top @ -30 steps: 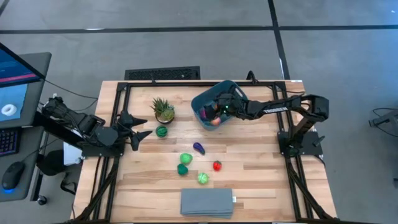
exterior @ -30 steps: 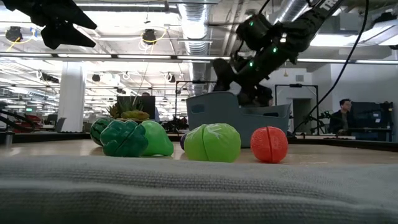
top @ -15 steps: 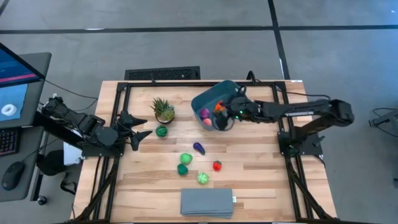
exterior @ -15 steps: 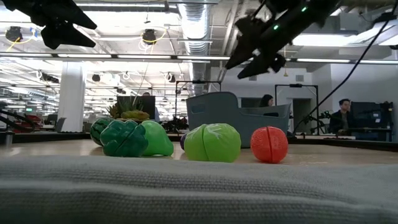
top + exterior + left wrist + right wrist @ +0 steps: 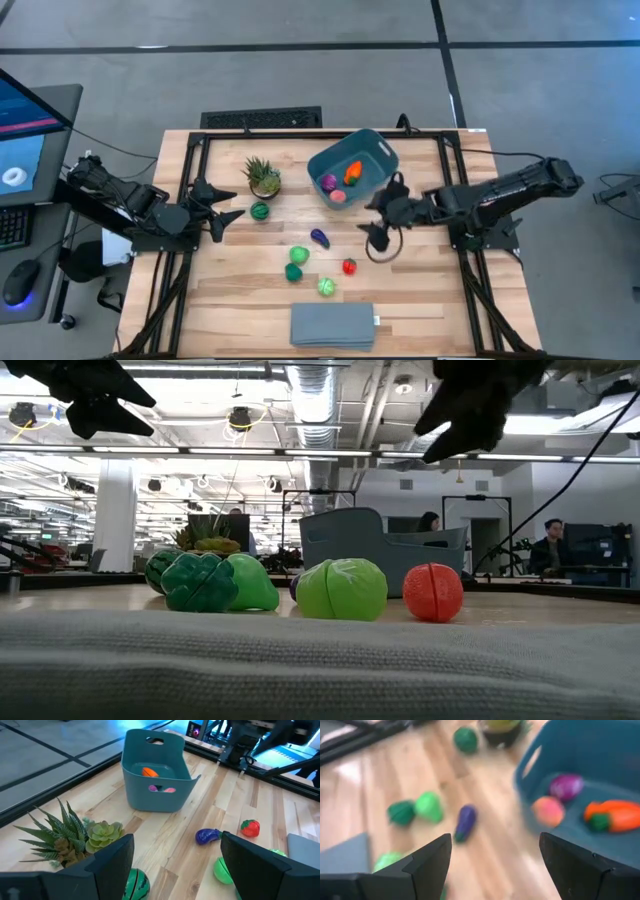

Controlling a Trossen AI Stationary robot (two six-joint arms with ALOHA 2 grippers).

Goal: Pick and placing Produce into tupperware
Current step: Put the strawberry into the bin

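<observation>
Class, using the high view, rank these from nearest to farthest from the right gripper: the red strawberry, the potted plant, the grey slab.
1. Red strawberry, just below-left of the right gripper.
2. Grey slab, at the table's near edge.
3. Potted plant, far across toward the left arm.

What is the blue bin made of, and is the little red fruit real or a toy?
The blue bin looks like moulded plastic: thin smooth walls, rounded corners, a cut-out handle slot and a dull sheen. The red fruit seems to be a hard plastic toy: its colour is even and slightly glossy, and a straight seam runs down its middle. Neither can be told for certain from looks alone.
</observation>
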